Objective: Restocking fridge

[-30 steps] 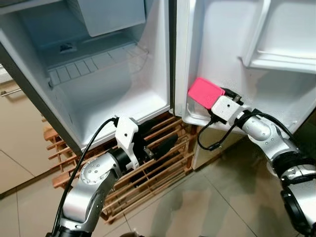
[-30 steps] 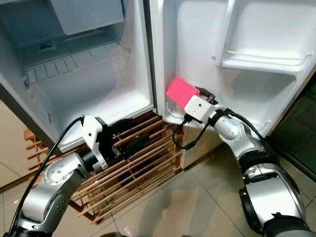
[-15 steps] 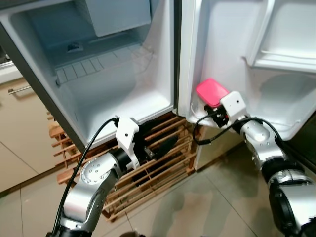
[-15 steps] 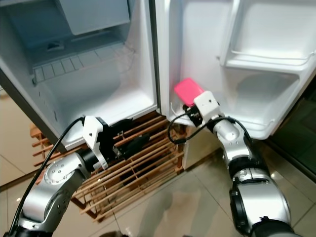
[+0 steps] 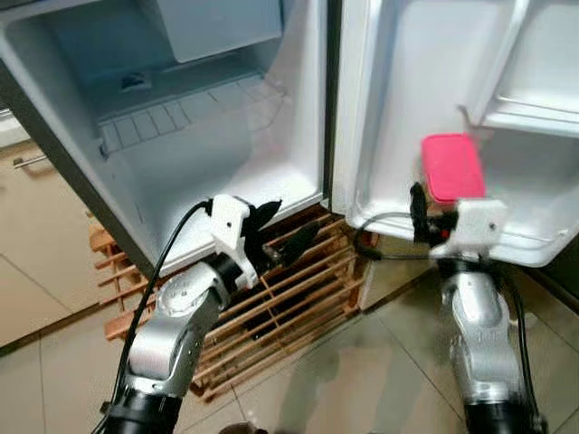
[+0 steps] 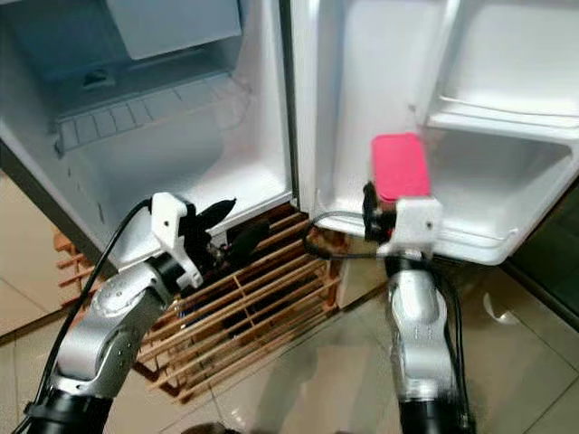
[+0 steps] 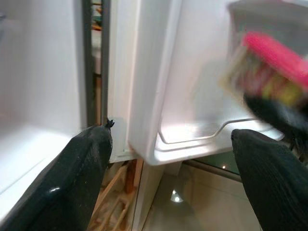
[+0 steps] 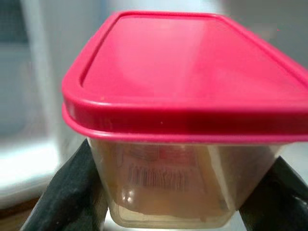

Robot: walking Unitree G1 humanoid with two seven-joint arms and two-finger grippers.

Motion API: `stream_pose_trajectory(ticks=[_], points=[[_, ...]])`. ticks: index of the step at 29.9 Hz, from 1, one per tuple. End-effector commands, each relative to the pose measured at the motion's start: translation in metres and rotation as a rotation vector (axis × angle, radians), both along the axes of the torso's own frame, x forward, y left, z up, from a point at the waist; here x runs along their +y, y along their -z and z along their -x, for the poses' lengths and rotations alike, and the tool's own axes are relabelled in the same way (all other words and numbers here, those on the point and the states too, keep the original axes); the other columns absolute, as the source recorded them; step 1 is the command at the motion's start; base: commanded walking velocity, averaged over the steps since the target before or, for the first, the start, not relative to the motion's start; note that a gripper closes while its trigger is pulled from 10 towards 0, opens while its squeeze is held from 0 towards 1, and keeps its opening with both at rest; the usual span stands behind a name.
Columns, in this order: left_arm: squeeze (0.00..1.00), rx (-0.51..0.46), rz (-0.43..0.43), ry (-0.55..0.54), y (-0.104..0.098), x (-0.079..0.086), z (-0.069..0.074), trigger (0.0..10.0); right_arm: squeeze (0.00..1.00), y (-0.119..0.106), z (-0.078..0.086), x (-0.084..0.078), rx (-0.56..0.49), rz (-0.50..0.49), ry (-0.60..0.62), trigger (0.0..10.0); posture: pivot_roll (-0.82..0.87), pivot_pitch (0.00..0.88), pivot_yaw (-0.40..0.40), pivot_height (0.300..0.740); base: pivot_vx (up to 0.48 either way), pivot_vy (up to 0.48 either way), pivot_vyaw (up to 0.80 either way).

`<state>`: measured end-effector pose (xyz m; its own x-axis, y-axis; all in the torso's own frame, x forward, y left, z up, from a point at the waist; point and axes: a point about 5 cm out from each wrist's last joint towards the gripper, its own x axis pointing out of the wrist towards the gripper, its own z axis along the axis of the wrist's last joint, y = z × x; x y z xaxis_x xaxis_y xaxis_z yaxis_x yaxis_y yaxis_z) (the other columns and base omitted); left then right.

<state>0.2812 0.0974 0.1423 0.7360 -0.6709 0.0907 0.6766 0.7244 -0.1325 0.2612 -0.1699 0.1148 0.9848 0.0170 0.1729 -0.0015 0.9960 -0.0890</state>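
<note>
A clear food container with a pink lid point(image 5: 452, 169) is held by my right gripper point(image 5: 438, 204), which is shut on its sides. It hangs just above the lower shelf point(image 5: 520, 246) of the open fridge door, lid facing me. Close up, the black fingers point(image 8: 72, 187) flank the tub point(image 8: 187, 72), which has a printed label on its wall. My left gripper point(image 5: 282, 231) is open and holds nothing, at the front lip of the fridge cavity point(image 5: 199, 181). Along its fingers point(image 7: 82, 163) the door's bottom corner and the blurred container point(image 7: 272, 67) show.
The fridge cavity is bare, with a freezer box point(image 5: 217, 23) at the top. An upper door shelf point(image 5: 534, 117) sits above the container. A wooden slatted rack point(image 5: 289, 303) stands under the fridge. A beige cabinet point(image 5: 27, 244) is at left, tiled floor below.
My right arm has swung the pink-lidded container rightward, from the door's hinge-side corner to above the lower door shelf. My left gripper has moved slightly. The camera has shifted a little.
</note>
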Motion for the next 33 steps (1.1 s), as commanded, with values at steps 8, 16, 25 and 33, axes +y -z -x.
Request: stream_pose_trajectory(ticks=[8, 16, 25, 33], points=[[0.0, -0.04, -0.057, -0.501, -0.006, 0.033, -0.029, 10.0, 0.0, 0.015, -0.01, 0.007, 0.179, -0.204, -0.066, 10.0, -0.08, 0.0, 0.079, 0.74, 0.0, 0.0, 0.25], [0.0, -0.039, -0.217, -0.679, 0.003, 0.063, -0.037, 10.0, 0.0, 0.029, -0.027, 0.016, 0.303, -0.203, -0.174, 10.0, -0.05, 0.0, 0.063, 0.74, 0.0, 0.0, 0.48], [0.0, -0.06, -0.26, -0.642, 0.012, 0.056, -0.031, 10.0, 0.0, 0.024, -0.036, 0.031, 0.29, -0.148, -0.254, 10.0, -0.04, 0.0, 0.054, 0.74, 0.0, 0.0, 0.47], [0.0, -0.069, -0.26, -0.557, 0.014, 0.043, -0.031, 10.0, 0.0, 0.025, -0.036, 0.03, 0.29, -0.132, -0.255, 10.0, -0.05, 0.0, 0.06, 0.74, 0.0, -0.112, 0.48]])
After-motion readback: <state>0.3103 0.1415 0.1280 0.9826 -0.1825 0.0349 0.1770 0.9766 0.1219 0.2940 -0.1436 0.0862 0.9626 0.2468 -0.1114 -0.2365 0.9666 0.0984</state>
